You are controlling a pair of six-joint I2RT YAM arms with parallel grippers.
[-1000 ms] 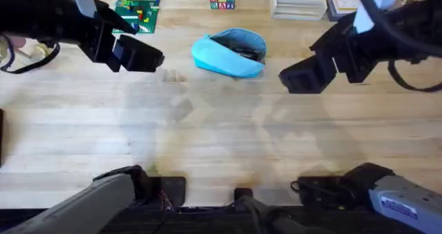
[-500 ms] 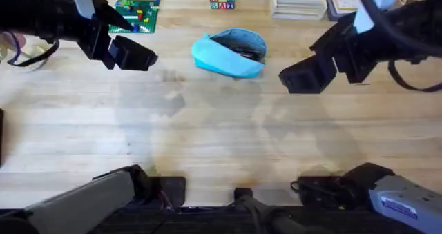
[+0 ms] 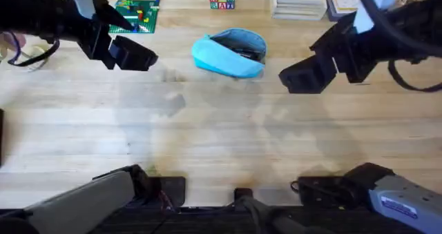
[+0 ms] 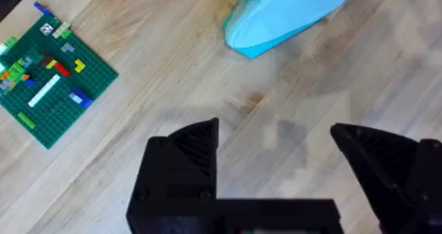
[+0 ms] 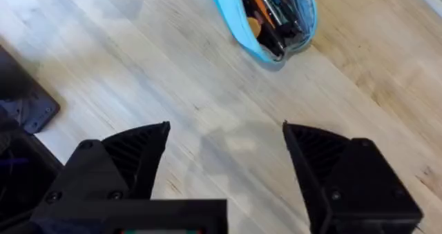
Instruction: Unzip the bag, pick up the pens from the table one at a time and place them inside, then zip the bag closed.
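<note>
Right pincer (image 5: 224, 158) agape — bag (image 5: 266, 16) beyond

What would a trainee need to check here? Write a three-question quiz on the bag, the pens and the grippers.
1. True or false: the bag is zipped shut.
2. Where are the pens? A) on the table B) inside the bag C) in a gripper
3. Fill in: the left gripper and the right gripper are both ____ and hold nothing.

Key: 1 false, its mouth gapes open; 2 B; 3 open.
</note>
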